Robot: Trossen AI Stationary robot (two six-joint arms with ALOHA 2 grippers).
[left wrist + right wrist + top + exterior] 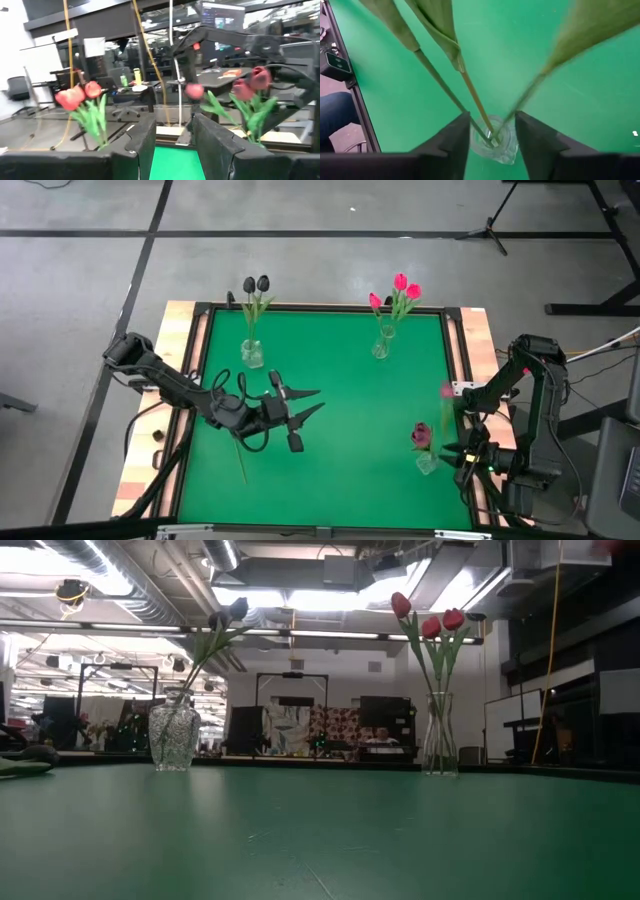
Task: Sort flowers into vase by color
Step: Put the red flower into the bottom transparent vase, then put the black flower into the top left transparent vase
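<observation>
High view: right gripper hangs over the near-right vase of maroon tulips; left gripper, fingers partly open and empty, sits mid-table. Right wrist view: stems drop between the parted fingers, untouched, into the vase.

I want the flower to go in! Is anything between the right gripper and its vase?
Nothing visible blocks it. The right gripper hangs open right over the vase, whose mouth holds only three thin stems.

Black tulips, pink tulips and maroon tulips stand in separate glass vases.
</observation>
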